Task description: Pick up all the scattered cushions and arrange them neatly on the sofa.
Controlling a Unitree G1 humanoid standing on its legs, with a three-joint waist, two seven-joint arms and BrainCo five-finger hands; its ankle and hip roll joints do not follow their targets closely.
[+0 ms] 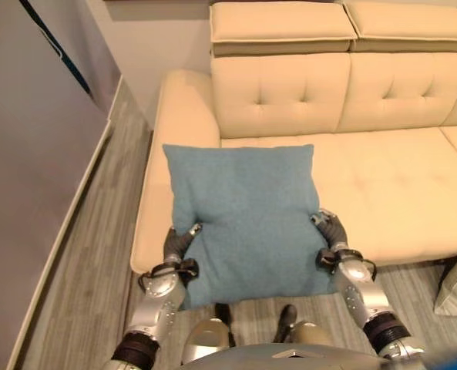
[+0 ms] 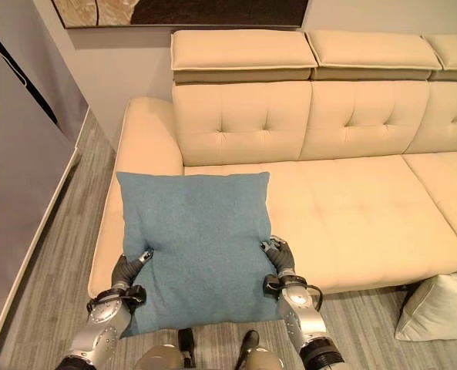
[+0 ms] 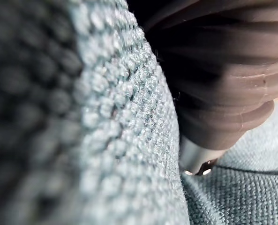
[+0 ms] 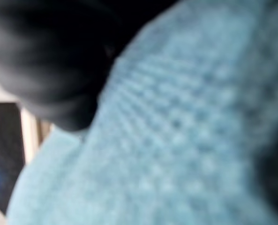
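I hold a blue square cushion [image 1: 247, 216] flat in front of me, above the front left edge of the cream sofa [image 2: 351, 208]. My left hand [image 1: 180, 240] clamps its left edge and my right hand [image 1: 332, 231] its right edge; thumbs lie on top, and the fingers are hidden beneath. The cushion's far corners reach over the seat beside the sofa's left armrest [image 1: 183, 108]. In the left wrist view the woven blue fabric [image 3: 129, 140] presses against the hand's dark cover [image 3: 223, 70]. The right wrist view shows the same fabric [image 4: 185, 140] up close.
A pale cushion [image 2: 440, 308] lies on the wooden floor by the sofa's front right. A grey wall panel [image 1: 28, 193] stands close on the left, leaving a narrow strip of floor [image 1: 109, 231] beside the armrest. The sofa seat to the right is bare.
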